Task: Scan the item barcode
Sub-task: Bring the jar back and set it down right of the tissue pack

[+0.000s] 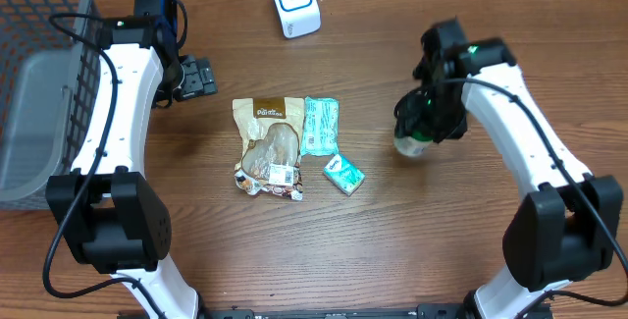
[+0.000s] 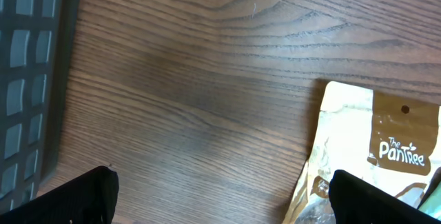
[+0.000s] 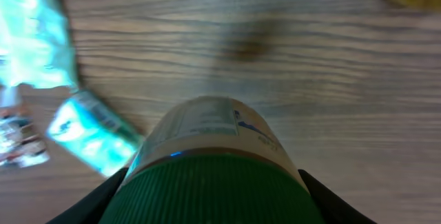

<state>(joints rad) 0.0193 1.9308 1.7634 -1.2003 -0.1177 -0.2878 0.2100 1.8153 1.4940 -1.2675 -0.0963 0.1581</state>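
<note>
**Holding bottle (image 1: 412, 145) in right gripper (image 1: 426, 123); left gripper (image 1: 199, 76) spread wide**

The right gripper is clamped on the bottle, one finger on either side of its green ribbed cap; in the wrist view the white label end points away from the camera, toward the table (image 1: 442, 250); the label print is too blurred to read and I cannot make out a barcode. The bottle is to the right of the centre cluster and apart from it; I cannot tell whether its base touches the wood. The scanner (image 1: 294, 3), white with a blue ring, is at the far edge, well apart from the bottle. The left gripper has its jaws fully apart over bare wood, near the basket (image 1: 39, 83). At centre the pouch (image 1: 270, 142) lies flat; a teal packet (image 1: 320, 125) is against its right edge; a small teal box (image 1: 343, 175) is just below the packet.
</note>
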